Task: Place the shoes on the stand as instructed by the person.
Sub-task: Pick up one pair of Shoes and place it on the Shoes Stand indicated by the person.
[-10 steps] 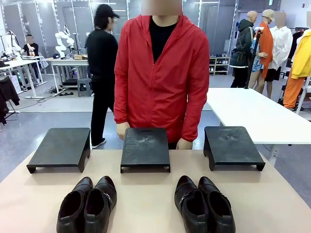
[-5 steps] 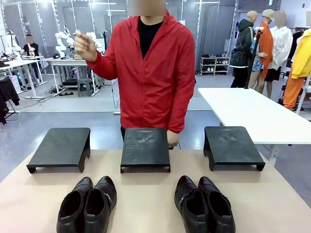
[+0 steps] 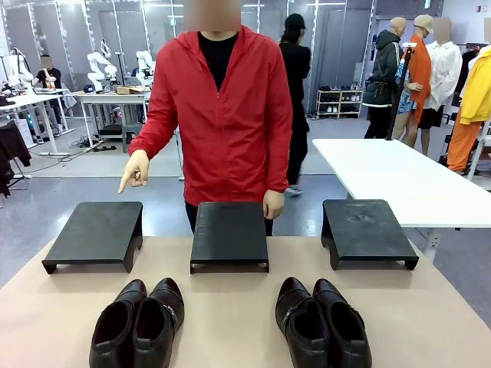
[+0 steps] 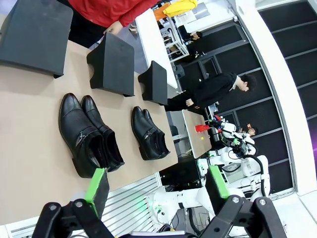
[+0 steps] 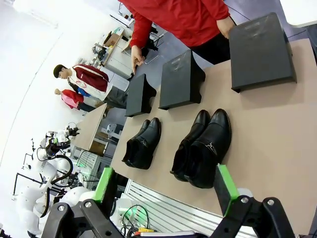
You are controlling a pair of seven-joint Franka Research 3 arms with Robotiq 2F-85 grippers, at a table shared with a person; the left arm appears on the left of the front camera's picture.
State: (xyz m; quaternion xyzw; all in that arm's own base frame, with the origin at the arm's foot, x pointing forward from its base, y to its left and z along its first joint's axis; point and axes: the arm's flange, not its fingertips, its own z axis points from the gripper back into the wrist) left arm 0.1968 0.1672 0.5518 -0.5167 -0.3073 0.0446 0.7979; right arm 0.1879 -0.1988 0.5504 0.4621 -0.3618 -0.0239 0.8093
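Left pair [image 3: 138, 326] and right pair of shoes [image 3: 322, 326] are shown at the near edge of the table [image 3: 230, 307], left gripper [image 4: 157, 182] and right gripper [image 5: 166, 187] open and empty; the person's hand [image 3: 134, 170], pointed at the left stand [image 3: 96, 232], may be misread and the wrong stand loaded.

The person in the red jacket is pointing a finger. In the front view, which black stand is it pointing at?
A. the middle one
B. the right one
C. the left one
C: the pointing hand hangs over the far edge of the left stand, finger aimed down at it, while the other hand is by the middle stand.
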